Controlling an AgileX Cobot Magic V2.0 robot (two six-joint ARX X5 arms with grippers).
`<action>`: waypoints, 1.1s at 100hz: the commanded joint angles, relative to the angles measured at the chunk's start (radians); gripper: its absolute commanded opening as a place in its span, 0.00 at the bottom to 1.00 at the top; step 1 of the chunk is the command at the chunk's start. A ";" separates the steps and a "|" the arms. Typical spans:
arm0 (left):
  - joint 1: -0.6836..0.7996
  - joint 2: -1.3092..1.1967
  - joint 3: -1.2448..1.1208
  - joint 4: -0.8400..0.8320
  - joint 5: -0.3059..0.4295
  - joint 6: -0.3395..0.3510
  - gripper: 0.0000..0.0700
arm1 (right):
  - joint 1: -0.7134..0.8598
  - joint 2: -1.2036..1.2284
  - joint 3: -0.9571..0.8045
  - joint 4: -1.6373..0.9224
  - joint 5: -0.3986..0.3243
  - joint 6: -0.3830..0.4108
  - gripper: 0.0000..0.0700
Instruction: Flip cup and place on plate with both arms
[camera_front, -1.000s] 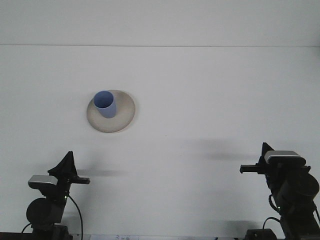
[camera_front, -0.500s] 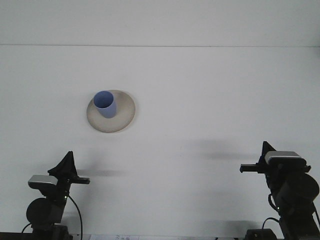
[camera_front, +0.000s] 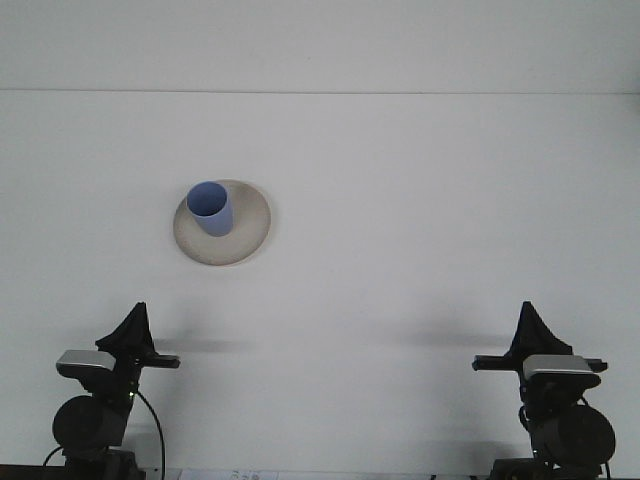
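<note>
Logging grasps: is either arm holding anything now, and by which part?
Nothing is held. The blue cup stands on the plate, far from both the left tool and right tool.

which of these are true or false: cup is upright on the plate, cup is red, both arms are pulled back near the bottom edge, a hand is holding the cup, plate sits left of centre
1. The cup stands upright on the plate, mouth up. True.
2. The cup is red. False: it is blue.
3. Both arms are drawn back near the bottom edge. True: the left hand and the right hand sit low in the view, far from the plate.
4. A hand is holding the cup. False: neither hand touches it; it stands free on the plate.
5. The plate sits left of centre on the table. True.
</note>
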 joint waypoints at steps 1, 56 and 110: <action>0.000 -0.002 -0.019 0.010 0.004 -0.002 0.02 | 0.001 -0.035 -0.023 0.011 -0.001 0.006 0.00; 0.000 -0.002 -0.019 0.010 0.004 -0.002 0.02 | 0.001 -0.080 -0.262 0.351 -0.001 0.007 0.00; 0.000 -0.002 -0.019 0.010 0.004 -0.002 0.02 | 0.001 -0.080 -0.262 0.350 -0.001 0.007 0.00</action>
